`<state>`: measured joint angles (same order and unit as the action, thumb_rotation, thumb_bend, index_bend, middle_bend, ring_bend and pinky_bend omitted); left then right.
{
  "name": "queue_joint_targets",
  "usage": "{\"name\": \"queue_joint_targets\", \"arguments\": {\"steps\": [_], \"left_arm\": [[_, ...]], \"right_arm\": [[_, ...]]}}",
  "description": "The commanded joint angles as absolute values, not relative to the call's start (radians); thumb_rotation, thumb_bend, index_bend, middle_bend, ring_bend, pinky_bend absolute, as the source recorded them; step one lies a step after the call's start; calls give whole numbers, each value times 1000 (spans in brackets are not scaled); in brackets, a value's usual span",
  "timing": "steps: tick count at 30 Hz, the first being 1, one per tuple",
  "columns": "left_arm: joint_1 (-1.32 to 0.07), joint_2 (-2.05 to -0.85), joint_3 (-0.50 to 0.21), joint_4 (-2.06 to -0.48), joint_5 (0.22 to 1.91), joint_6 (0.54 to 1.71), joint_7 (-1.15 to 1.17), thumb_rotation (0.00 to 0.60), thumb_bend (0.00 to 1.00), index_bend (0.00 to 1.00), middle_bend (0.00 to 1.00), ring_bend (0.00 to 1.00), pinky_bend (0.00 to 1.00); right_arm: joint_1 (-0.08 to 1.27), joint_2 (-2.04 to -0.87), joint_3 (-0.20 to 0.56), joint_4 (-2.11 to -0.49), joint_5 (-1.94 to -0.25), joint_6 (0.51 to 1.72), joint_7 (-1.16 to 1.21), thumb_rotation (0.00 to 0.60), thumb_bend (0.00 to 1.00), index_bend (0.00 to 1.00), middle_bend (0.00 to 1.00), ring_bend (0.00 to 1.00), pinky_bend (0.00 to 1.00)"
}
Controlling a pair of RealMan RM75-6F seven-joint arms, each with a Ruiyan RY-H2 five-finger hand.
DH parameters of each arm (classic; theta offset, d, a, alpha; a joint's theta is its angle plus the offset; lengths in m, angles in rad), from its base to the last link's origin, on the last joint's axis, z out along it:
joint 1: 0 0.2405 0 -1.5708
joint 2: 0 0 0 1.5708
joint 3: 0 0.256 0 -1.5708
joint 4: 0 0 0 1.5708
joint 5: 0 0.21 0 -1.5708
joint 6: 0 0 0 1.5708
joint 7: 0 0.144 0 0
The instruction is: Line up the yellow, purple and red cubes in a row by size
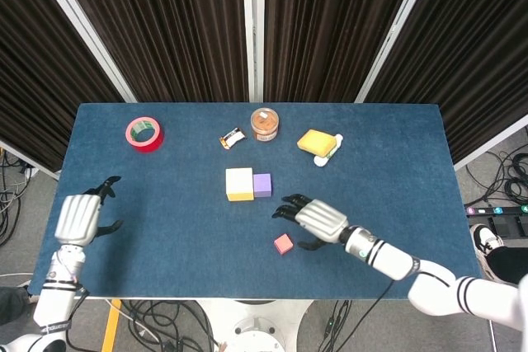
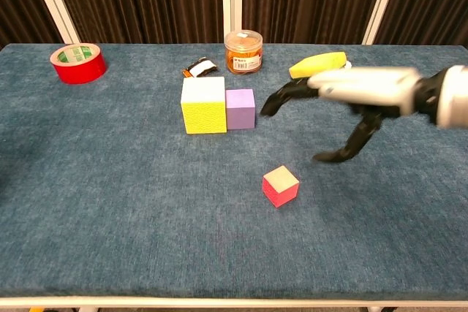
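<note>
A large yellow cube [image 1: 239,184] [image 2: 203,104] and a smaller purple cube [image 1: 262,185] [image 2: 240,108] stand side by side, touching, mid-table. The small red cube [image 1: 284,243] [image 2: 281,185] lies alone nearer the front edge, turned at an angle. My right hand [image 1: 314,221] [image 2: 351,100] hovers open, fingers spread, just right of and above the red cube, not touching it. My left hand [image 1: 79,218] is open at the table's left front edge, far from the cubes; the chest view does not show it.
Along the back sit a red tape roll [image 1: 143,133] [image 2: 77,62], a small wrapped item [image 1: 233,138], an orange-lidded jar [image 1: 265,124] [image 2: 243,51], and a yellow sponge [image 1: 317,142] with a white bottle [image 1: 327,153]. Blue cloth covers the table [image 1: 388,179].
</note>
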<state>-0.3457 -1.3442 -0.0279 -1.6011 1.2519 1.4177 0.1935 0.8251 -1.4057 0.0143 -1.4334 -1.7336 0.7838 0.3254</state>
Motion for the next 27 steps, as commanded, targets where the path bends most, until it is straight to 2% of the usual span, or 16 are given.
{"name": "queue_joint_targets", "arguments": {"steps": [1,10,21,27], "left_arm": [[-329,-1342,-31,-1596,1252,1419,168,600,194,255,502,505,706],[-304,-1342,-39,-1589,1264,1393,128,600,192,255,497,505,703],[-285,-1340,-56,-1584,1277,1380,120,600,191,255,497,505,702],[-276,-1341,-64,-1577,1280,1373,110,600,190,255,497,505,702]], "right_arm": [[855,-1459,3,-1397,-1733,747,253,600,221,170,142,0,87],[848,-1504,-30,-1361,-1699,742,152,600,222,180,141,0,87],[830,-1553,-40,-1327,-1658,769,97,600,229,322,150,0,82],[802,-1574,-28,-1324,-1622,812,62,600,294,414,165,0,82]]}}
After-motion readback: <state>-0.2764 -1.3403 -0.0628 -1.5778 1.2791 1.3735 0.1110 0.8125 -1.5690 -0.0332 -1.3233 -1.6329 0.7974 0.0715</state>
